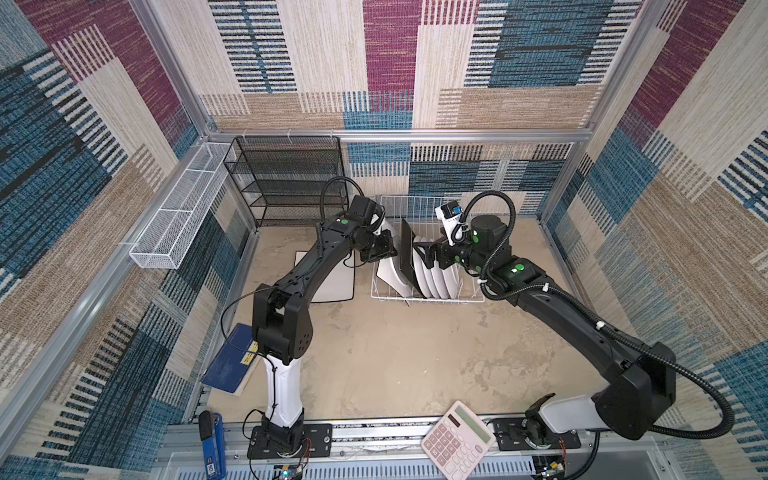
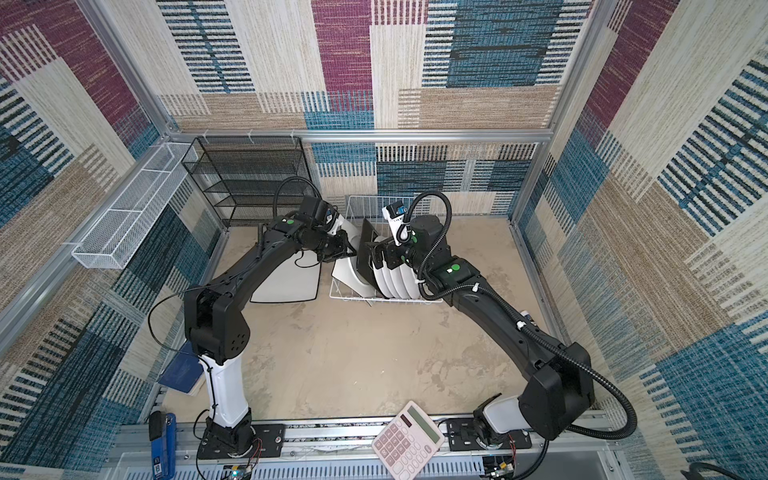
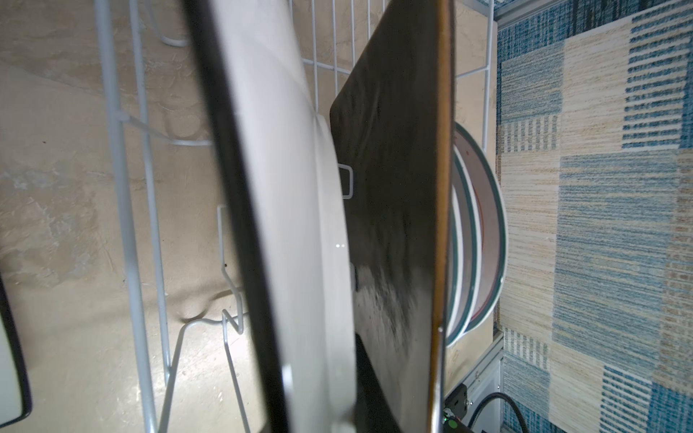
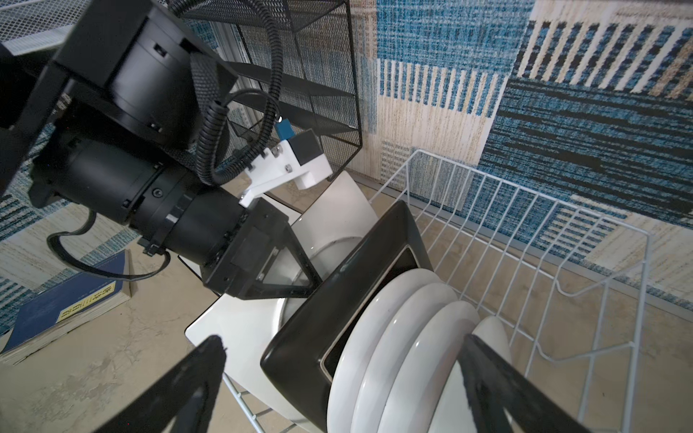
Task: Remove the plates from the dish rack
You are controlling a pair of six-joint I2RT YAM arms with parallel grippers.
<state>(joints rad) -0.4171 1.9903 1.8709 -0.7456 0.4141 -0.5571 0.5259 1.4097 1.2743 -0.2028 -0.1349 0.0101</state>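
My left tool (image 4: 296,279) is clenched on the rim of a big white plate (image 4: 345,210), which stands tilted at the left end of the rack (image 1: 432,300). My right tool (image 4: 343,339) gapes wide and grips nothing. Its fingers straddle the black plate (image 4: 311,318) and the round plates (image 4: 397,337) behind it. All of these stand in the rack at the back of the counter (image 1: 395,365). Another white plate (image 1: 332,282) lies flat on the counter just left of the rack.

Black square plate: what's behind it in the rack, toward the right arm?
Four round white plates stand on edge in a row. The black plate covers part of the nearest one.
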